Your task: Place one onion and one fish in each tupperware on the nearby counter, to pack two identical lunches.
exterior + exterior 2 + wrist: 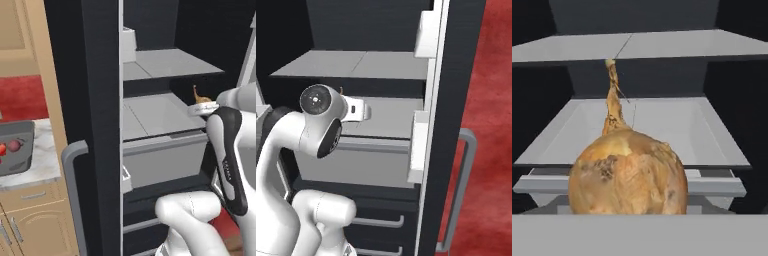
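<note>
hand view | yellow-brown onion (628,172) close before fridge shelf (652,127) | jaws clamped on onion

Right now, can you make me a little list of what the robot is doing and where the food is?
place: open fridge beside a kitchen counter
yellow-brown onion: right in front of the hand camera, level with the middle shelf; its stalk tip pokes up beside the arm
gripper: reaching into the fridge; closed on the onion
dark grey tray: on the counter, with a purplish-red onion and something red in it
</note>
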Motion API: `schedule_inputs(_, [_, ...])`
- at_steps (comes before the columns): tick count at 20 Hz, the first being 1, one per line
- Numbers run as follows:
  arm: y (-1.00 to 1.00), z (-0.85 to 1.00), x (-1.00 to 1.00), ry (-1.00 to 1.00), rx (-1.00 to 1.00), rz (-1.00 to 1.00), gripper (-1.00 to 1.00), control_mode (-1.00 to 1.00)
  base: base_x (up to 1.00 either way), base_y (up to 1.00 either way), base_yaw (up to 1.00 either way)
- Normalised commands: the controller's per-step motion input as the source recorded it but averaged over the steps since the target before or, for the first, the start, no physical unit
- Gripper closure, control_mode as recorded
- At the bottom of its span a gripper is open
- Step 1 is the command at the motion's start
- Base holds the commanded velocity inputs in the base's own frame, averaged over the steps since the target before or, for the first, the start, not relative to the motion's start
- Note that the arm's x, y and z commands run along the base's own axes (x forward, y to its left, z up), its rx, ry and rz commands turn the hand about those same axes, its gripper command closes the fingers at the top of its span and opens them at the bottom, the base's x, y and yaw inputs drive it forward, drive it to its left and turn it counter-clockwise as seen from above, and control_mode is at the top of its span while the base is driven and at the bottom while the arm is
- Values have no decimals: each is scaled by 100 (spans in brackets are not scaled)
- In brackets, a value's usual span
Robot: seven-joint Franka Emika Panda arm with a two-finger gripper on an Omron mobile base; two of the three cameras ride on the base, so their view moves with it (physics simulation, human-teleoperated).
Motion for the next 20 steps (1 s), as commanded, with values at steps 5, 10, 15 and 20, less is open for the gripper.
schedule_inputs(5, [0,0,0,0,0,0,100,100,-100,1,1])
schedule_inputs(10, [0,0,0,0,0,0,100,100,-100,0,1])
schedule_inputs(15, [0,0,0,0,0,0,100,100,-97,30,0])
schedule_inputs(20, [0,0,0,0,0,0,100,100,-49,97,0])
